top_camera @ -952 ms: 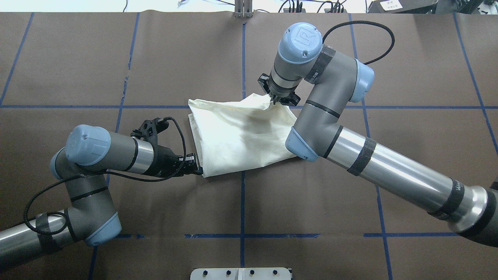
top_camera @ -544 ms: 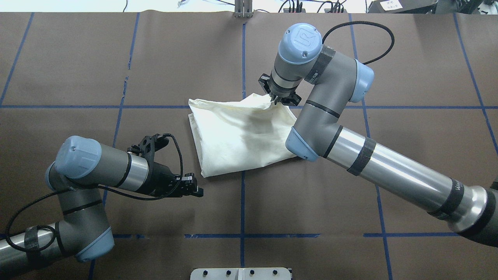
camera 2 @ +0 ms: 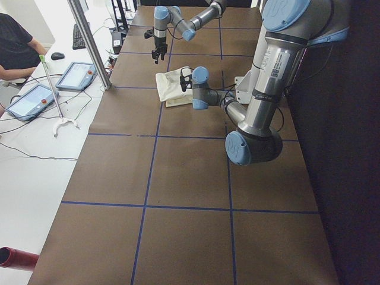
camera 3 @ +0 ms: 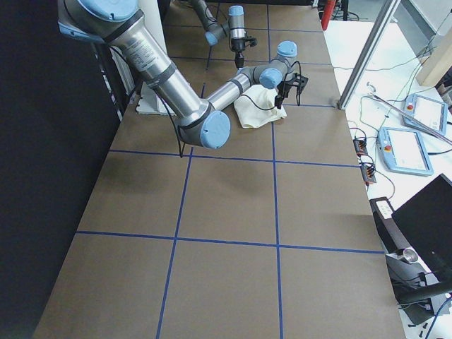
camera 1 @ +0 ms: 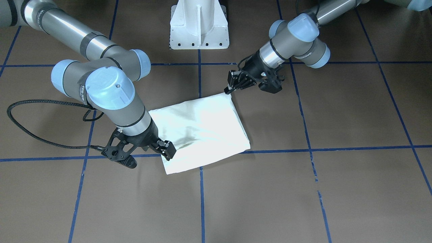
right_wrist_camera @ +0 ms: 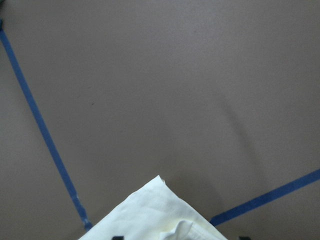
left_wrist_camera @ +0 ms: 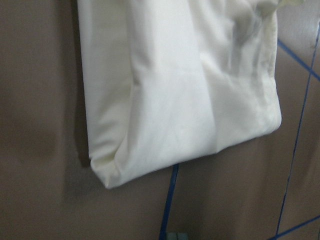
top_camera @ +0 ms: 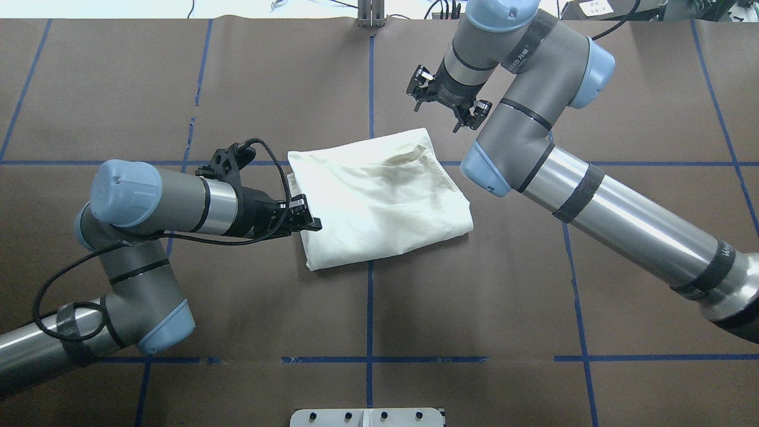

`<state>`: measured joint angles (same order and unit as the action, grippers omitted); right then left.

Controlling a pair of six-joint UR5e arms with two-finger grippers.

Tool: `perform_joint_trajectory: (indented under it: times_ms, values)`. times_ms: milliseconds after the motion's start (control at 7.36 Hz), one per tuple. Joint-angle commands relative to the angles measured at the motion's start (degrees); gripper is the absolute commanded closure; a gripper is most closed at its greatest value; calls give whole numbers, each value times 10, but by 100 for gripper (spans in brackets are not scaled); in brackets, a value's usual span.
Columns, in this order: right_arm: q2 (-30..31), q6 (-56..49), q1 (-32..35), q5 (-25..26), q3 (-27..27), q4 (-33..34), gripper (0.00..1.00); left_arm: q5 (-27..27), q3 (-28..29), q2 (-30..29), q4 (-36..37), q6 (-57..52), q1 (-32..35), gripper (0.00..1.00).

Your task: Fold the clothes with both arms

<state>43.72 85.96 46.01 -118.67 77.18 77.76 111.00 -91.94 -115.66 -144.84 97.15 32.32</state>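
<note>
Cream shirt [top_camera: 379, 198], folded flat, plain-side up

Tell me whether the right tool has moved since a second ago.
Yes. In the overhead view the right tool has left the T-shirt's far corner and gone past the blue tape line, toward the table's far edge.

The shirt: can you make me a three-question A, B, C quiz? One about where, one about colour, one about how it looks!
1. Where is the shirt? A on the table between both arms; B on the white base; C on the floor.
2. What colour are the tape lines? A red; B blue; C green.
3. How is the shirt? A hanging; B spread wide; C folded.
Answers: 1 A, it lies between them; 2 B, blue lines cross the table; 3 C, a compact bundle, no sleeves out.
</note>
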Motion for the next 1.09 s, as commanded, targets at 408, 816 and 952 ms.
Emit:
perform_joint_trajectory:
  times_ms: [408, 816, 952]
  values:
    - [3, 0, -19, 1, 9, -1, 0, -34, 5, 58, 10, -31, -9, 100]
    - [52, -10, -16, 1, 56, -1, 0, -54, -51, 90, 21, -17, -43, 100]
    - [81, -33, 0, -1, 76, 0, 0, -49, -95, 91, 79, -27, -32, 100]
